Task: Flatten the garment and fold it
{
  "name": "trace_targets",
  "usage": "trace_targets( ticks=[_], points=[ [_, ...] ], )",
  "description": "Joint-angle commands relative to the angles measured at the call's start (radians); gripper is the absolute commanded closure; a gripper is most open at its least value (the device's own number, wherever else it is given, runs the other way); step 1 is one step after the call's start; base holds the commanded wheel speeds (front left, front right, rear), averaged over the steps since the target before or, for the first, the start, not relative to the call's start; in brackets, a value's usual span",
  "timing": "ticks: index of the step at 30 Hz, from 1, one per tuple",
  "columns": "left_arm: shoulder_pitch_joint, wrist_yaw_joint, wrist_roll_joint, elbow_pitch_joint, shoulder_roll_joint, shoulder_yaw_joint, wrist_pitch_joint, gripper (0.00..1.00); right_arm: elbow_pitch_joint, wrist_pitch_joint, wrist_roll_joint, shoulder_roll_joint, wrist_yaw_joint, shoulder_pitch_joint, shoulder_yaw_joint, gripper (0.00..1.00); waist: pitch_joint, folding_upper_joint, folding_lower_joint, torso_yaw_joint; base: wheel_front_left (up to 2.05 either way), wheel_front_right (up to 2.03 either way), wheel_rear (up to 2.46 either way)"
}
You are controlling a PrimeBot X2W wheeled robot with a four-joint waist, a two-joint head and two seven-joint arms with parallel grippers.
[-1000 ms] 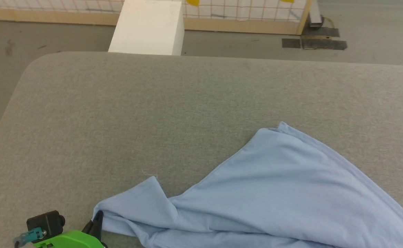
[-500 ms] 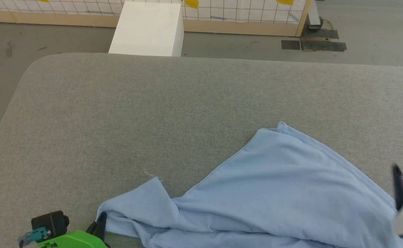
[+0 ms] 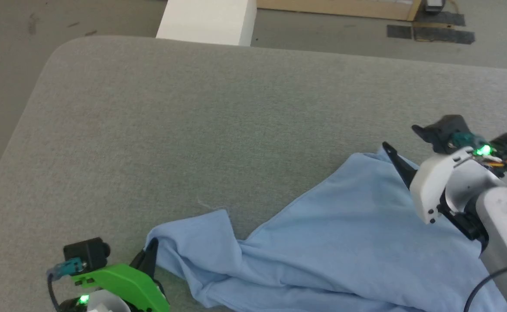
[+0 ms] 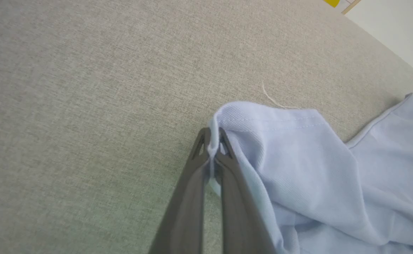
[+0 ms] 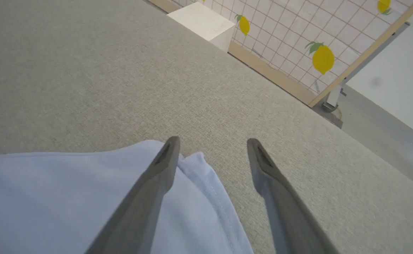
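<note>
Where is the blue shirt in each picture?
Head view: the shirt lies at the lower right, on the gray cushion.
Left wrist view: the shirt is at the right, its edge pinched in the left gripper.
Right wrist view: the shirt is at the lower left.
Shared landmark: the gray cushion under it.

Matt fine-knit cloth garment (image 3: 344, 242) on coarse, matt woven-cloth surface (image 3: 193, 130)
</note>
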Motion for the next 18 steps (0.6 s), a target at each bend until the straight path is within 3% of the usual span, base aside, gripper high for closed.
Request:
trace_targets(
  ticks=[1,10,11,12,13,14,15,18],
  points=[
    [-0.026,-0.011,0.006,0.01,-0.012,-0.007,-0.009,1.0,0.038,0.029,0.026,-0.016,-0.001,-0.046,0.04,0.0,0.038,0.0,0.0,0.046,0.0,0.0,0.0],
    [-0.068,-0.04,0.003,0.07,-0.053,-0.034,-0.037,1.0,0.221,0.296,0.162,-0.103,-0.001,-0.221,0.281,0.0,0.071,0.0,0.0,0.109,0.0,0.0,0.0],
    [-0.068,-0.041,0.003,0.074,-0.054,-0.035,-0.039,1.0,0.228,0.32,0.173,-0.109,-0.001,-0.23,0.3,0.37,0.071,0.0,0.0,0.111,0.0,0.0,0.0],
    [-0.069,-0.042,0.002,0.078,-0.054,-0.035,-0.04,1.0,0.229,0.333,0.182,-0.113,-0.001,-0.236,0.314,0.54,0.07,0.0,0.0,0.112,0.0,0.0,0.0],
    [-0.07,-0.042,0.002,0.082,-0.054,-0.034,-0.041,1.0,0.231,0.342,0.193,-0.116,-0.001,-0.244,0.326,0.8,0.068,0.0,0.0,0.111,0.0,0.0,0.0],
    [-0.07,-0.042,0.001,0.084,-0.054,-0.033,-0.041,1.0,0.232,0.345,0.199,-0.118,-0.001,-0.249,0.333,0.93,0.066,0.0,0.0,0.11,0.0,0.0,0.0],
    [-0.069,-0.041,0.0,0.087,-0.053,-0.032,-0.042,1.0,0.236,0.346,0.208,-0.119,-0.001,-0.252,0.336,1.0,0.062,0.0,0.0,0.107,0.0,0.0,0.0],
    [-0.061,-0.039,-0.002,0.091,-0.05,-0.028,-0.046,1.0,0.245,0.307,0.225,-0.108,-0.001,-0.251,0.32,1.0,0.046,0.0,0.0,0.093,0.0,0.0,0.0]
  ],
)
